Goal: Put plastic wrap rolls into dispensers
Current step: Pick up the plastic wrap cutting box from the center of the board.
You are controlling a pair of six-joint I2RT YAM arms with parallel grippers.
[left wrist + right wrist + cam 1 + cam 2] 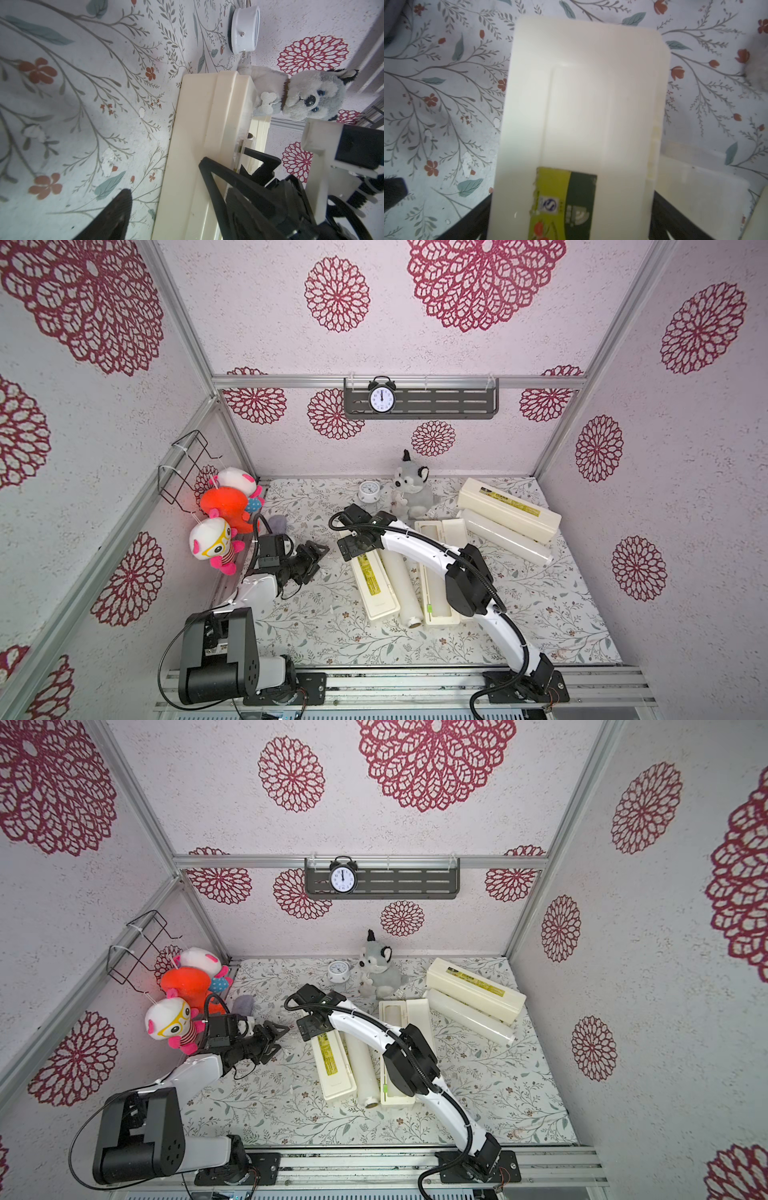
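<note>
top view: right tool [354, 546] over the far end of the closed long cream plastic dispenser [376, 585], glossy white wrap roll [401, 585] beside it.
left wrist: left tool [164, 177] wide, empty.
right wrist: jaws wide astride the lid [581, 93].
likely opening it; next, catch the lid edge.

A: Someone's home, or a lab?
B: A lab booth dressed up homely. Bare aluminium frame [183, 319], flowered wallpaper [478, 281], robot arms [419, 547] bolted to a rail [395, 680], plush toys [224, 506] and an alarm clock [381, 397] as decor
</note>
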